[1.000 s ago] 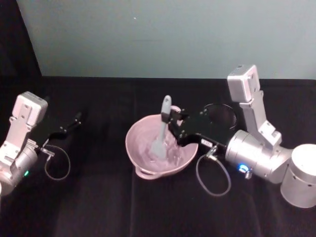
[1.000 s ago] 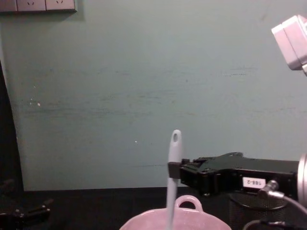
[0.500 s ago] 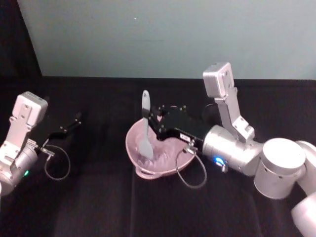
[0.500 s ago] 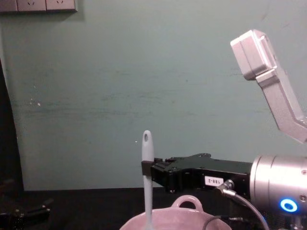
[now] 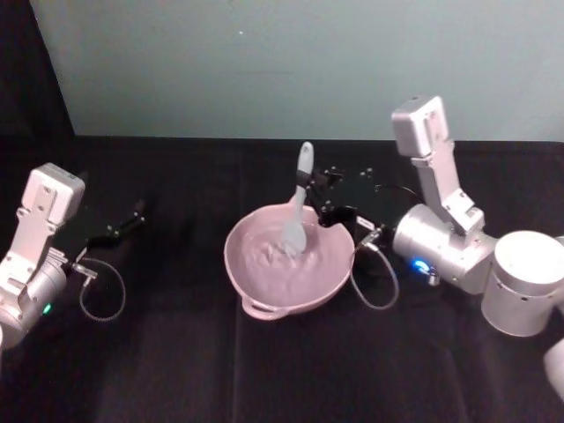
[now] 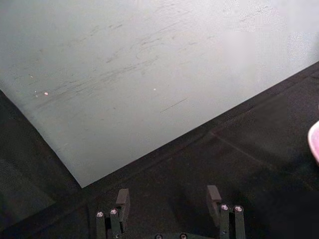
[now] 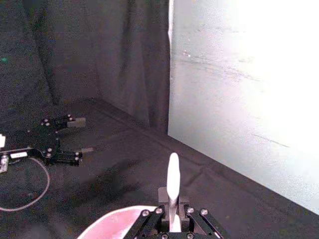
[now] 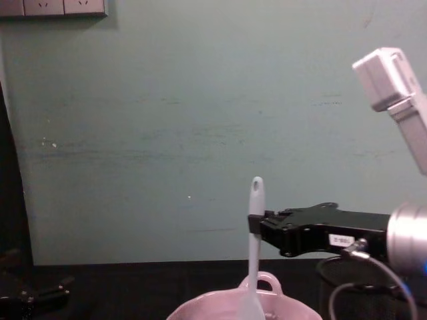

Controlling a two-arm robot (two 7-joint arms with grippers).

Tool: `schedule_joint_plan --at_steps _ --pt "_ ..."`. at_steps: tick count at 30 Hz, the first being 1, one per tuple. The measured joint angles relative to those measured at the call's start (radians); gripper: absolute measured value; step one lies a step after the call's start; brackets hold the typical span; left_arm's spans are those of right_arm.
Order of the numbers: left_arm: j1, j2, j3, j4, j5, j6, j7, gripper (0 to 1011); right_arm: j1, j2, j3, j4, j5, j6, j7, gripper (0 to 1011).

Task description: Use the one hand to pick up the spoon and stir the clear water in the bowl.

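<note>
The pale pink bowl (image 5: pixel 264 291) sits mid-table with its loop handle (image 8: pixel 267 283) on the rim. Faint ripples of clear water (image 5: pixel 264 254) show inside it. The white spoon (image 5: pixel 300 198) stands nearly upright, its scoop down in the water at the bowl's far side. My right gripper (image 5: pixel 317 201) reaches in from the right and is shut on the spoon's handle (image 8: pixel 255 227) below the hole; the same grip shows in the right wrist view on the spoon (image 7: pixel 173 181). My left gripper (image 5: pixel 132 220) rests parked at far left, with open fingers (image 6: pixel 122 198).
A black mesh cup (image 5: pixel 397 196) stands behind the right gripper. Cable loops hang from both wrists, one (image 5: pixel 101 295) at the left and one (image 5: pixel 377 286) beside the bowl. The table is covered in black cloth, and a teal wall runs along its far edge.
The right gripper swept the spoon from the bowl's right side to its left, then back to just right of the middle. The water now ripples. The left arm stayed still.
</note>
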Motion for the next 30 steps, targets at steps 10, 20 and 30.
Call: schedule_joint_plan --at_steps 10,20,30 --pt "0.000 0.000 0.000 0.000 0.000 0.000 0.000 1011 -0.086 0.038 0.062 -0.121 0.075 0.037 0.013 110" --pt "0.000 0.000 0.000 0.000 0.000 0.000 0.000 1011 -0.133 0.080 0.146 -0.234 0.229 0.099 0.021 110" --pt "0.000 0.000 0.000 0.000 0.000 0.000 0.000 1011 -0.131 0.095 0.252 -0.298 0.429 0.274 -0.004 110"
